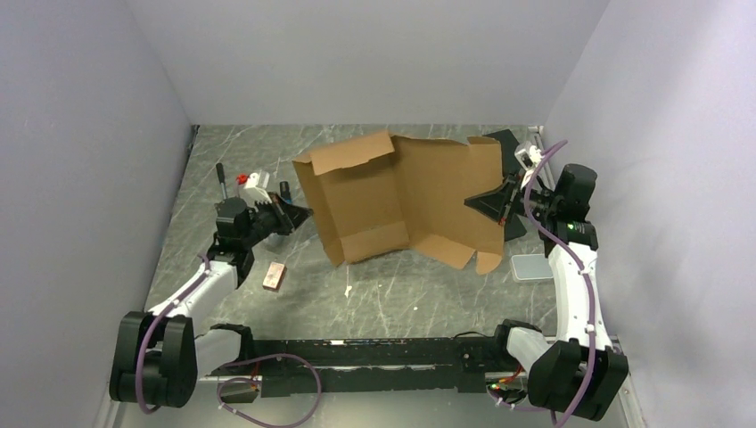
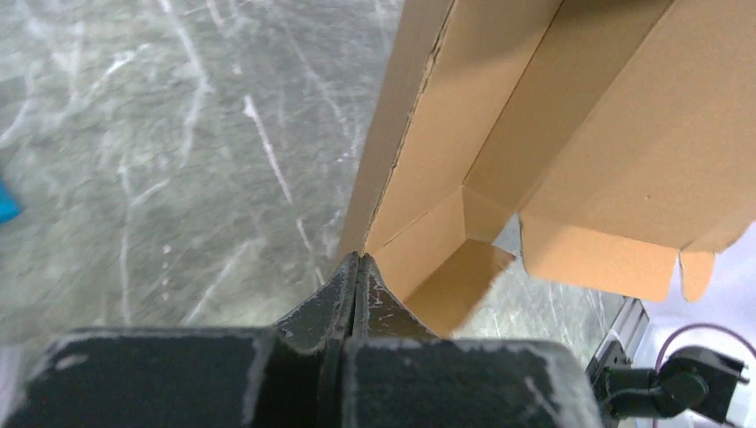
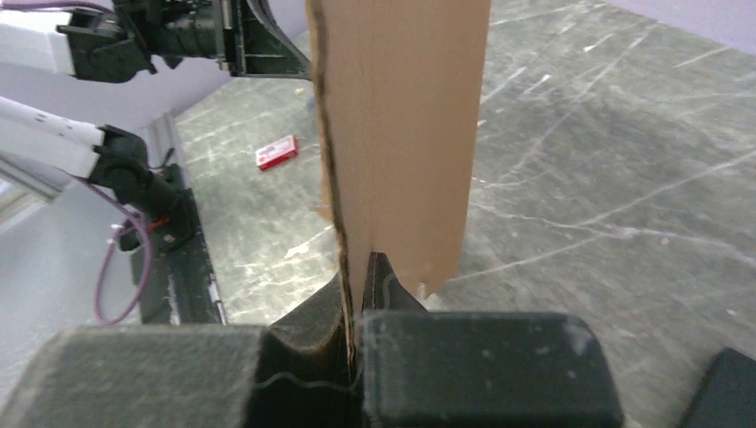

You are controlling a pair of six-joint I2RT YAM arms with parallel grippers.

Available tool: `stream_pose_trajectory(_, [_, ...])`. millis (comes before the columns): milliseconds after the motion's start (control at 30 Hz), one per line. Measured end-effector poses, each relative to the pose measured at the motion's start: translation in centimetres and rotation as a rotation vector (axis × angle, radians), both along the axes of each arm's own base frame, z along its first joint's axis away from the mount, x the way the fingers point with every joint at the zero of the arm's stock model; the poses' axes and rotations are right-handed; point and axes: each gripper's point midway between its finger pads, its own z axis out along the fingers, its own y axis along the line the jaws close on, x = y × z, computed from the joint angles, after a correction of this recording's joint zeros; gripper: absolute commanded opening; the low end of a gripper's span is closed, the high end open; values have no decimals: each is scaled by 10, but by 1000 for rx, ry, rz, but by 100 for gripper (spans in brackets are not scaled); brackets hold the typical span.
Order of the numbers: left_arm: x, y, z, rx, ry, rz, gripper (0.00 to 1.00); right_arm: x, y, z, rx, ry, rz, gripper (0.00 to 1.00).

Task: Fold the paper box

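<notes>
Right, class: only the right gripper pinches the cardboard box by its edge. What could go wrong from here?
1. Only the right gripper clamps a thin edge of the cardboard box, so it could slip free or tear.
2. Its lower flaps hang loose over the table; they might snag or fold the wrong way.

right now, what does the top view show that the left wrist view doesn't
Only the top view: the right gripper on the paper box's right side, a small reddish block, a grey tray. Only the left wrist: the left gripper shut empty at the box's edge, and a blue object at the frame edge. Both: the box, the left gripper, the marbled table.
</notes>
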Motion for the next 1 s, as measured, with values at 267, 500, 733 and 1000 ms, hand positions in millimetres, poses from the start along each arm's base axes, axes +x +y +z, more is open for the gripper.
stream_pose_trajectory(267, [-8,-30,25,77,-78,-105,0,-6,5,2,53,25,43,0])
stream_pose_trajectory(500, [-2,-49,37,137,-93,-147,0,-6,6,4,47,5,44,0])
stream_pose_trajectory(733, [2,-56,32,173,-70,-154,22,0,2,1,26,-5,9,0])
stream_pose_trajectory(1000, [11,-55,36,166,-66,-119,32,8,-1,-6,-2,4,-44,0])
